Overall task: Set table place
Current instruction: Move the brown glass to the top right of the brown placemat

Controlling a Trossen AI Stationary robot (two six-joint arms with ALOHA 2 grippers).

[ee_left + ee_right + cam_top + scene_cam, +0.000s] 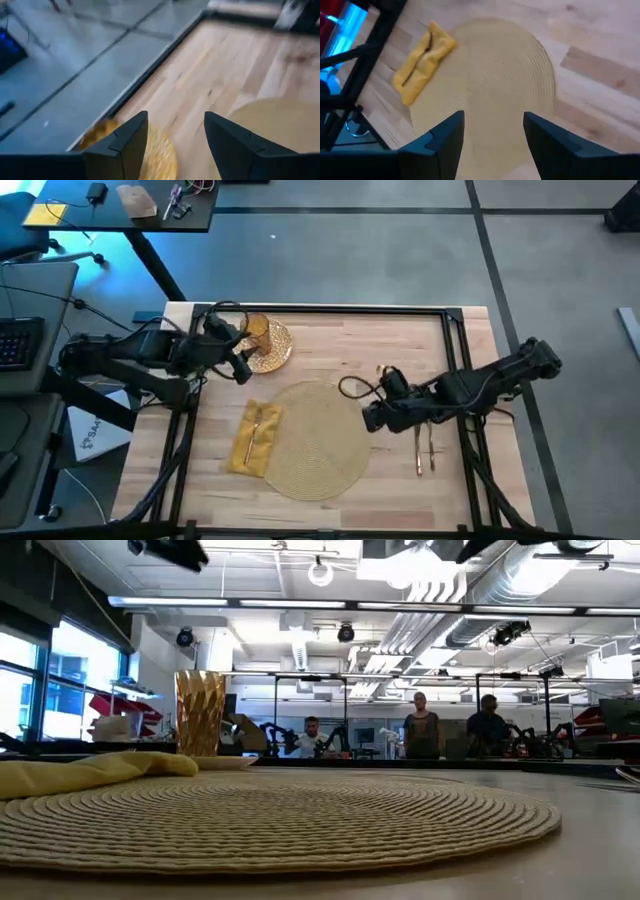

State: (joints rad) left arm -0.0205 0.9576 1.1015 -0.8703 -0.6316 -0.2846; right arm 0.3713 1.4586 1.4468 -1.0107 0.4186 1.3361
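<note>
1. Left gripper (243, 366), fingers spread and holding nothing, hovers beside the plate (272, 350) at the table's (330, 330) far left.
2. Right gripper (370, 418), likewise parted and unladen, waits at the placemat's (315, 442) edge.
3. Likely next: reach for the amber glass with the left gripper.
4. Amber glass (200, 712) stands on the plate; contents unseen.

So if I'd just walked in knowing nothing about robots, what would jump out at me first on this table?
Probably the big round woven placemat in the middle of the wooden table, with a yellow napkin on its left edge. Next, the two dark arms: the left gripper, open, hovers over a gold plate and amber glass at the far left, and the right gripper, also open, sits at the mat's right edge, near copper cutlery.
</note>
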